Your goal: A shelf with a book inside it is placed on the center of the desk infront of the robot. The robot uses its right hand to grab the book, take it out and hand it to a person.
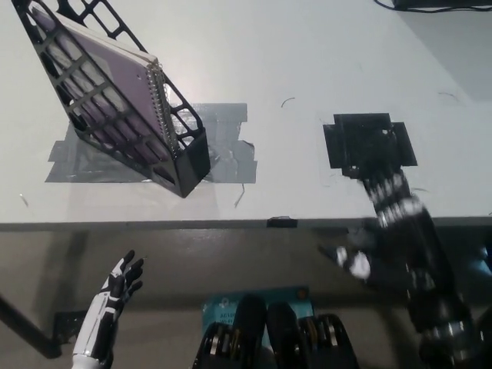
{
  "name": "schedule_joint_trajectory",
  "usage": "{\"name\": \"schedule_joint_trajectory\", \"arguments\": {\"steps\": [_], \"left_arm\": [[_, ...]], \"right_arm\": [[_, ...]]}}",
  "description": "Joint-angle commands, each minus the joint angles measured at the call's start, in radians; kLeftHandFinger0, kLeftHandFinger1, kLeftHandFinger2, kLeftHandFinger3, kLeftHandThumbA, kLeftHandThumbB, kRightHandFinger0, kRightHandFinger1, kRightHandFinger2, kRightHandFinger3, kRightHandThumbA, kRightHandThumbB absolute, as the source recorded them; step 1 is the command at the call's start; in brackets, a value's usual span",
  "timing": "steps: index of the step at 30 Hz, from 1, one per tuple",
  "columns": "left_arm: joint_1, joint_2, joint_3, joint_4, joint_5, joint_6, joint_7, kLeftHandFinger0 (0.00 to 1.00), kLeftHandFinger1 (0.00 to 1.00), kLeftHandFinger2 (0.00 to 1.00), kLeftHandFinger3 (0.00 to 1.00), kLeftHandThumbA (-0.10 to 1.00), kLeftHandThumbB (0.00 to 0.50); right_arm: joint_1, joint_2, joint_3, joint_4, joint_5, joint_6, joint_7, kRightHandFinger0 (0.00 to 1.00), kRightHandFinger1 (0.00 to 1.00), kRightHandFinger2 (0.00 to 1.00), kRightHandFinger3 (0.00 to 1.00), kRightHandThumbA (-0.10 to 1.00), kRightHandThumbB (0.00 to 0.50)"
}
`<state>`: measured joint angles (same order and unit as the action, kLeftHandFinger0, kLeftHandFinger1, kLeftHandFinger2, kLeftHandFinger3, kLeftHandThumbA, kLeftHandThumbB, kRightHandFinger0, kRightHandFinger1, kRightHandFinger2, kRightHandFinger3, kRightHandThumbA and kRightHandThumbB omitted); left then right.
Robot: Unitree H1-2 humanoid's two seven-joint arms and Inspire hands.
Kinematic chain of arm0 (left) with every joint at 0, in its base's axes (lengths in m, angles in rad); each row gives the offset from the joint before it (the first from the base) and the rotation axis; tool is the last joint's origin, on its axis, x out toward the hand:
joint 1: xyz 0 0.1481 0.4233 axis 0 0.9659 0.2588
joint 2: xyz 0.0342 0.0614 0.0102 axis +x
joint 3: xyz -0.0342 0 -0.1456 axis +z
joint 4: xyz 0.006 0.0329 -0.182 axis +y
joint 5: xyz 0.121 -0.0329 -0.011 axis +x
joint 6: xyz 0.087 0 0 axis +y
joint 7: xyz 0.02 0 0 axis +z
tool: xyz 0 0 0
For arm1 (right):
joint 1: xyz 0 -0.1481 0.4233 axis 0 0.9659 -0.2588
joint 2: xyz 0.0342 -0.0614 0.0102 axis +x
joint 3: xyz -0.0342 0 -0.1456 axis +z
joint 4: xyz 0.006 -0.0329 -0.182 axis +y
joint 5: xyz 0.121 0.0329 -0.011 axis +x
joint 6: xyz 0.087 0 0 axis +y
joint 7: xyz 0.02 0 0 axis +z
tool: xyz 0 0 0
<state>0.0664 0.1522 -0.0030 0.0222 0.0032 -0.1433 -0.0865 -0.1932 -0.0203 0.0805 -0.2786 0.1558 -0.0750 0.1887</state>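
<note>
Our black right hand [388, 201] comes in from the lower right of the head view, reaching over the front edge of the white desk [323, 69]. It is blurred, and we cannot tell how far its fingers are spread; nothing appears to be in it. It hovers over a patch of black tape [369, 138] stuck on the desk surface. Our white left hand [119, 284] rests low at the lower left, below the desk edge, with its fingers apart and empty.

Further back and well to the left of our right hand stands the black lattice shelf [188, 157], a slanted file holder set on strips of grey tape [223, 115]. Inside it sits the spiral-bound book [115, 88], its purple cover facing down and to the left, its wire spine running down the exposed edge nearest our right hand.

The book's long axis runs diagonally, from the far left corner of the view down toward the near middle of the desk. Shelf and book are well apart from our right hand, up and to the left of it.

We judge that our right hand must travel left and away from us to reach the spine edge. Our left hand looks nearer the shelf, but the task gives the grab to our right.
</note>
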Motion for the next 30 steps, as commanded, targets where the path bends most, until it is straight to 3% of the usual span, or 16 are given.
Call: {"name": "schedule_joint_trajectory", "arguments": {"steps": [1,3,6,9,12,17,20,26,30], "left_arm": [[-0.004,0.004,-0.007,-0.034,-0.002,-0.036,-0.013,1.0,1.0,1.0,1.0,1.0,0.303],[-0.006,0.004,-0.007,-0.033,-0.001,-0.037,-0.012,1.0,1.0,1.0,1.0,1.0,0.298],[-0.01,0.004,-0.009,-0.034,0.002,-0.032,-0.012,1.0,1.0,1.0,1.0,1.0,0.313],[-0.013,0.002,-0.013,-0.037,-0.002,-0.023,-0.017,1.0,1.0,1.0,1.0,1.0,0.322],[-0.014,0.003,-0.015,-0.04,0.007,-0.021,-0.012,1.0,1.0,1.0,1.0,1.0,0.317],[-0.015,0.007,-0.022,-0.046,0.005,-0.013,-0.018,1.0,1.0,1.0,1.0,1.0,0.351],[-0.015,0.006,-0.021,-0.054,-0.024,0.015,-0.029,1.0,1.0,1.0,1.0,1.0,0.37],[-0.018,0.006,-0.022,-0.057,-0.01,0.011,-0.027,1.0,1.0,1.0,1.0,1.0,0.373],[-0.019,0.009,-0.022,-0.064,-0.013,0.012,-0.03,1.0,1.0,1.0,1.0,1.0,0.345]], "right_arm": [[-0.14,0.03,0.028,0.022,-0.036,0.064,-0.013,1.0,1.0,1.0,1.0,0.98,0.281],[-0.195,0.041,0.038,0.064,-0.04,0.073,-0.013,1.0,1.0,1.0,1.0,0.99,0.278],[-0.291,0.067,0.049,0.155,-0.042,0.104,-0.018,1.0,1.0,1.0,1.0,1.0,0.314],[-0.383,0.089,0.053,0.264,-0.02,0.117,-0.001,1.0,1.0,1.0,1.0,1.0,0.27],[-0.472,0.116,0.057,0.378,-0.006,0.124,0.013,1.0,1.0,1.0,1.0,1.0,0.258],[-0.601,0.168,0.05,0.562,0.002,0.114,0.016,1.0,1.0,1.0,1.0,1.0,0.374],[-0.648,0.198,0.044,0.627,0.01,0.117,0.015,1.0,1.0,1.0,1.0,1.0,0.403],[-0.709,0.231,0.047,0.74,-0.018,0.078,0.001,1.0,1.0,1.0,1.0,1.0,0.398],[-0.739,0.25,0.056,0.793,-0.034,0.056,0.001,1.0,1.0,1.0,1.0,1.0,0.41]]}}
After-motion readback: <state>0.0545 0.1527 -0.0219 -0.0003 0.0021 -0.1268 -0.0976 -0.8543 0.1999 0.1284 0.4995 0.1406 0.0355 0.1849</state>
